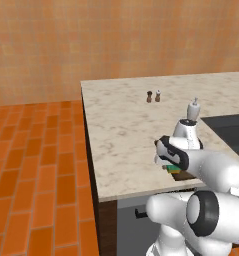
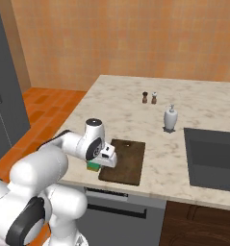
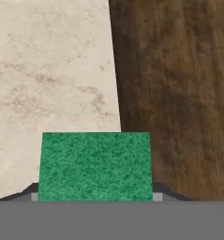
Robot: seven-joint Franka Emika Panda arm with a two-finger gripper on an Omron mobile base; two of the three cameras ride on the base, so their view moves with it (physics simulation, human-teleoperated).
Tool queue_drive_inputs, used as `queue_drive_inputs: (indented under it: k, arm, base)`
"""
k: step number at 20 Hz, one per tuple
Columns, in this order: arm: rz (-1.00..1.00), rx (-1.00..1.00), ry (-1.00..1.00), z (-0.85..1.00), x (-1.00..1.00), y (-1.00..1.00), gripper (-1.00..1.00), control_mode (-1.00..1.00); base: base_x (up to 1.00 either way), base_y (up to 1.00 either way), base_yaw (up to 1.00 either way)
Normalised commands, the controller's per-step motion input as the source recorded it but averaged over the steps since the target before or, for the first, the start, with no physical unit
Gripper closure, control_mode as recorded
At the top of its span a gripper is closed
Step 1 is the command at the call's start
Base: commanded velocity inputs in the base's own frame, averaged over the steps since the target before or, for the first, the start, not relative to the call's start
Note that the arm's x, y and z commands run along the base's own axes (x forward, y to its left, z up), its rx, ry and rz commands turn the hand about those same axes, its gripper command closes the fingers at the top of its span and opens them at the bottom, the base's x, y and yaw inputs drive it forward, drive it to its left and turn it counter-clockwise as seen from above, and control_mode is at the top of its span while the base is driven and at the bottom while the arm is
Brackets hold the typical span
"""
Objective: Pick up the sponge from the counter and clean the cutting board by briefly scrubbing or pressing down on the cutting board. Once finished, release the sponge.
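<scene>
1. I see my gripper low over the near edge of the beige-white marbled stone bench, clamped on the small green-topped, yellow-bottomed rectangular sponge.
2. In the hand view the sponge sits between the gripper's tips, straddling the line where bare bench meets the flat dark brown wooden cutting board; most of its green face lies over the stone side, a smaller part over the wood.
3. In the right base view the sponge shows just under the gripper at the left edge of the cutting board, near the bench's front edge. Whether it touches the surface I cannot tell.
4. Beyond the gripper, further back on the bench, stand two small shakers, one brown and one pale-topped, just beside each other.
5. To the right of the gripper, past the board, stands a white soap dispenser bottle, and further right the dark recessed sink.
</scene>
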Motion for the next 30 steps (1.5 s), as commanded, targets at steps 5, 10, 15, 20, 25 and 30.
queue_drive_inputs:
  k: [5, 10, 15, 20, 25, 30]
  arm:
    - [0.00, 0.00, 0.10, -0.34, 0.03, 0.08, 1.00, -1.00]
    - [0.00, 0.00, 0.00, 0.00, 0.11, 0.29, 1.00, -1.00]
    - [0.00, -0.01, 0.00, 0.00, 0.07, 0.39, 1.00, -1.00]
    - [0.00, 0.00, -0.06, -0.11, 0.07, 0.09, 1.00, -1.00]
    - [0.00, 0.00, -0.05, -0.02, -0.06, 0.02, 1.00, -1.00]
    - [0.00, 0.00, 0.00, 0.00, 0.00, 0.00, -1.00, -1.00]
  base:
    - [0.00, 0.00, 0.00]
    - [0.00, 0.00, 0.00]
    - [0.00, 0.00, 0.00]
    - [0.00, 0.00, 0.00]
    - [0.00, 0.00, 0.00]
    - [0.00, 0.00, 0.00]
